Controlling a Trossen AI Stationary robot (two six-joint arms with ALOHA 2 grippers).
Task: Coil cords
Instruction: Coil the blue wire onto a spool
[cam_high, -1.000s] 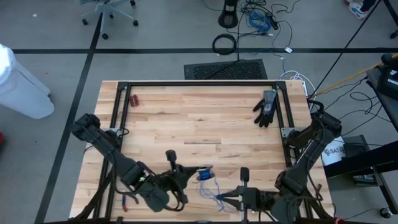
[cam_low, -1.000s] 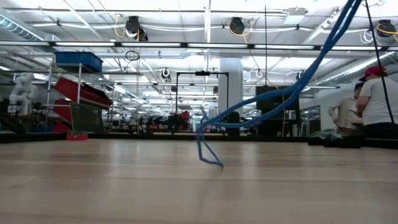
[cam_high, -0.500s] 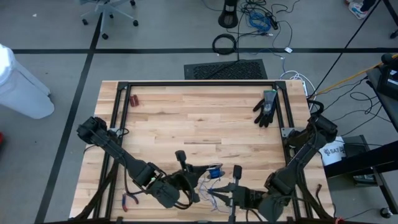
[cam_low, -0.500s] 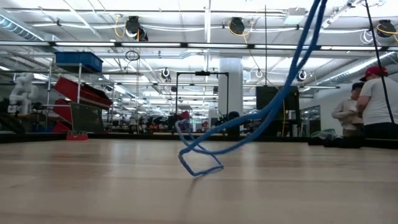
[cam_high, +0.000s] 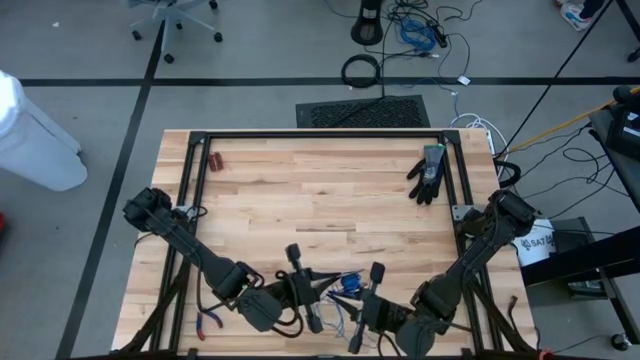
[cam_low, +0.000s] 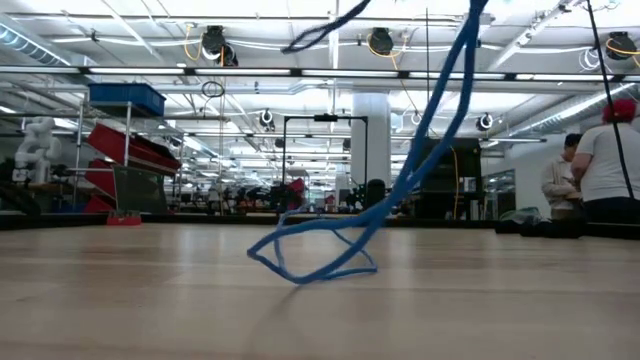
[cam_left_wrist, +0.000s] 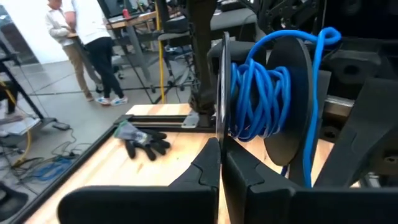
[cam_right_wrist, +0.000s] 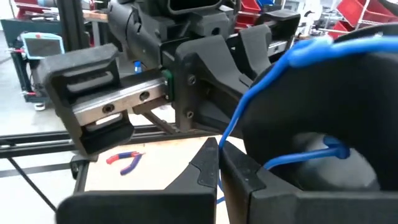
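Observation:
The blue cord is partly wound as a thick coil on a dark spool with two disc sides, held up near the table's front edge. My left gripper is shut on the spool. My right gripper faces it, shut on a strand of the cord. In the high view the left gripper and the right gripper nearly meet. A slack loop of the cord lies on the table, and a strand rises from it out of the low view's top. My left gripper pinches the rim of the spool's thin near disc between its two fingers. The fingers come roughly level from the table's left. The spool stands edge-on to them, lifted clear of the table. My right gripper pinches a single strand of the cord between its two fingers, coming level from the table's right. From the fingers the strand runs up over the dark spool. Below the hold the cord hangs slack toward the table.
A black glove lies at the far right of the table. A small red object sits far left, and red-handled pliers near the front left. A black frame rail borders the table. People stand beyond it.
Both grippers have closed in on each other near the table's front edge, the left going right, the right going left and down. The hanging strand now rises more steeply. The cord's end on the table has spread from a small kink into a wide flat loop.

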